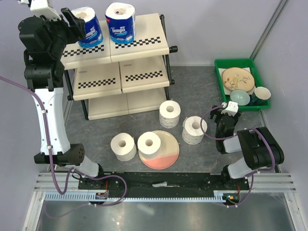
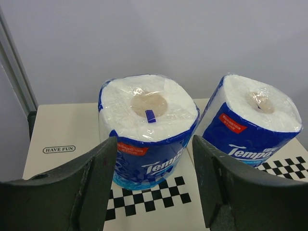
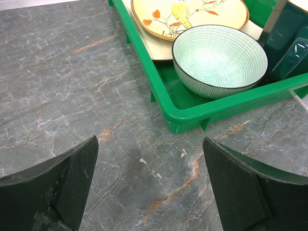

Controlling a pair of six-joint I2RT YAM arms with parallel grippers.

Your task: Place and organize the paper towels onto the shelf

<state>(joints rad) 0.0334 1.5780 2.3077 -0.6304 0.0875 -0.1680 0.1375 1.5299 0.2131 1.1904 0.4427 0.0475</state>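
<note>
Three views: one overhead, two close wrist shots.
Your top camera looks down from above the near edge on the whole grey marbled tabletop (image 1: 192, 86). Left wrist faces the blue-wrapped white paper rolls (image 2: 147, 130) on the cream checker-edged rack (image 2: 62, 130). Right wrist looks down at the green plastic tray (image 3: 192, 109) corner. Both are shared with top.

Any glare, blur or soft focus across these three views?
Top external: even light, sharp throughout, only soft shadows under the shelf. Left wrist: faint sheen on the plastic of the near wrapped roll, dark left fingers slightly soft up close. Right wrist: green tray and bowl crisp, right fingers near-black with little detail.
</note>
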